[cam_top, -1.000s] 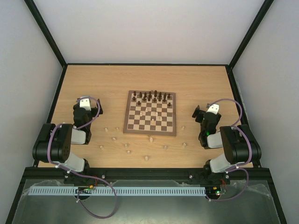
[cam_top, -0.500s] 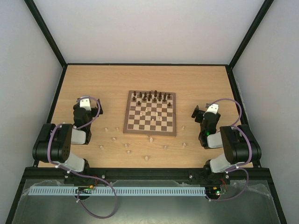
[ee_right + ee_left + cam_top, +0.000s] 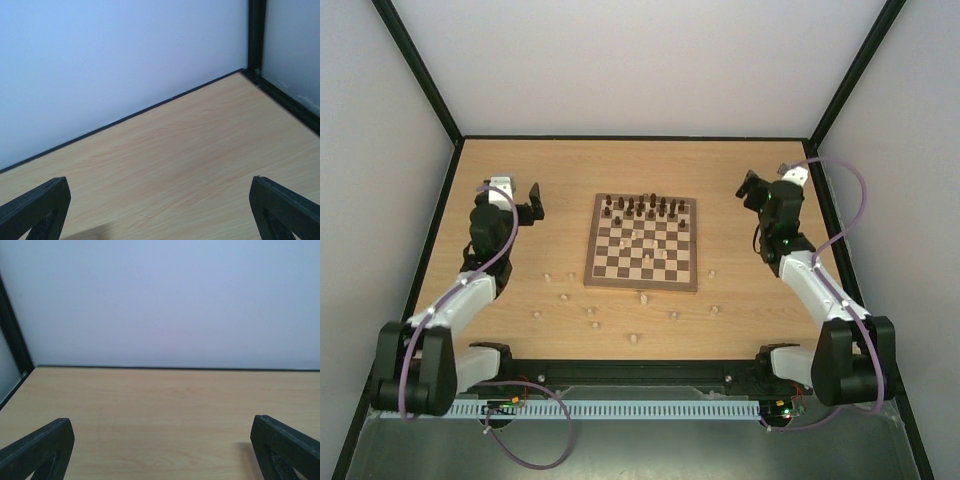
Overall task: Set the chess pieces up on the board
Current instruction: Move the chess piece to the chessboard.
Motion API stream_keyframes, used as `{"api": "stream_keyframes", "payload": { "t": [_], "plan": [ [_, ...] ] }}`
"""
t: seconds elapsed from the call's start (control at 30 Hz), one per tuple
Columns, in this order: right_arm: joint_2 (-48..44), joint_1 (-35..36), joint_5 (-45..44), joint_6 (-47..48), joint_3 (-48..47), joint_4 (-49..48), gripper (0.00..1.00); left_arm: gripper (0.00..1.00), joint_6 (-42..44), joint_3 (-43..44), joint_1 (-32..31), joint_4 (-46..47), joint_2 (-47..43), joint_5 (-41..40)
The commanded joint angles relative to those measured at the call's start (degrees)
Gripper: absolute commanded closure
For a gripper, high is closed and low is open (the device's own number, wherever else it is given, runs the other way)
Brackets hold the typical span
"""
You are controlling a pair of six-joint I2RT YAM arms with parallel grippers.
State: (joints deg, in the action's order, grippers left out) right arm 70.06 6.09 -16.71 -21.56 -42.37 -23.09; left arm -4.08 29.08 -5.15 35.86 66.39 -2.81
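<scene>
Pale wood tabletop (image 3: 740, 300) enclosed by plain white walls (image 3: 640, 70), seen from above. At its middle lies the board (image 3: 642, 282), brown and cream checks. Dark chessmen (image 3: 640, 208) stand crowded along its far rows, and a few pale chessmen (image 3: 645, 240) sit on the middle squares. About ten more pale ones lie scattered on the bare wood between the board's near edge and the arm bases (whether each stands or lies flat is too small to tell).

The pieces look like small turned wood. They are probably very light, rigid and smooth, so they would tip or roll easily if nudged. The safest hold is likely a gentle pinch across the narrow upper body, straight from above.

The left gripper (image 3: 533, 198) hangs to the left of the board, level with its far edge and well apart from every piece. The right gripper (image 3: 749, 188) mirrors it on the right. In each wrist view the jaws stand spread wide at the two bottom corners, with only bare wood between them. They hold and touch nothing.
</scene>
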Motion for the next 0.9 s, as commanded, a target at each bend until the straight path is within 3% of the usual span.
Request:
{"api": "stream_keyframes", "payload": {
  "t": [0.0, 0.2, 0.37, 0.47, 0.6, 0.73, 0.87],
  "plan": [
    [-0.3, 1.4, 11.1, -5.6, -7.7, 26.9, 0.01, 0.0, -1.9, 5.7, -3.0, -18.0, -9.6, 3.7],
    [-5.9, 1.3, 23.3, -10.1, -4.7, 29.0, 0.01, 0.0, -14.3, 13.2, -3.6, -33.5, -19.9, 3.8],
    [-5.0, 2.1, 32.7, -10.6, -5.1, 31.5, 0.01, 0.0, -21.4, 17.8, -3.7, -46.8, -22.6, 5.5],
    [-5.2, 5.6, 28.6, -10.1, -5.3, 33.9, 0.01, 0.0, -22.7, 19.5, -3.7, -50.7, -22.5, 9.4],
    [-2.4, 12.4, 19.9, -9.0, -7.6, 38.5, 0.02, 0.0, -24.8, 17.1, -3.6, -46.2, -21.2, 22.8],
    [2.5, 17.1, 11.5, -7.2, -12.2, 43.6, 0.15, 0.01, -29.9, 11.6, -3.6, -36.3, -21.0, 33.3],
    [7.6, 18.1, 8.3, -5.0, -15.6, 45.4, 0.36, 0.01, -31.0, 10.6, -3.6, -35.6, -19.8, 34.1]
  ]
}}
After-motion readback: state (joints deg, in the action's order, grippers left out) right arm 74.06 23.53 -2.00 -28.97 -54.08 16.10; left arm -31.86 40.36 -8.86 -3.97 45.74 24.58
